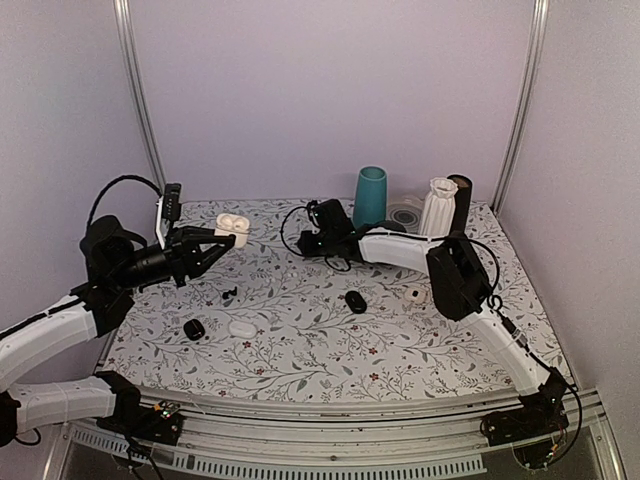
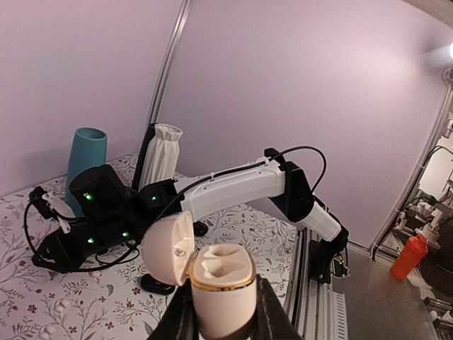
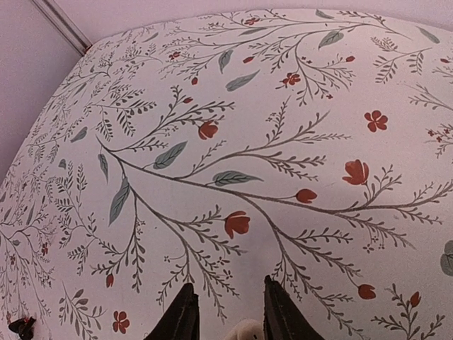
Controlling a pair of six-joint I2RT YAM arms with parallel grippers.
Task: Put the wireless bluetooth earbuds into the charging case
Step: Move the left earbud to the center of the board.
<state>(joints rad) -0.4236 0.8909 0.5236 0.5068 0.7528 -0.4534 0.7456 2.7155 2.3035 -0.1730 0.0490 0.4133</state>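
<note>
My L hand (image 2: 225,316) clamps open charging case (image 2: 221,282) aloft. R hand (image 3: 226,316) half-shut, pale bit (image 3: 244,330) inside, grip unclear. Risk: weak pinch, bit pops out.

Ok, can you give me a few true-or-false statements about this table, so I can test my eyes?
1. The left claw grips a white charging case. True.
2. The case's lid is shut. False: it is flipped open, and the sockets look empty.
3. A teal cup stands near the back of the table. True.
4. The black oval case sits inside the teal cup. False: it lies out on the flowered cloth.
</note>
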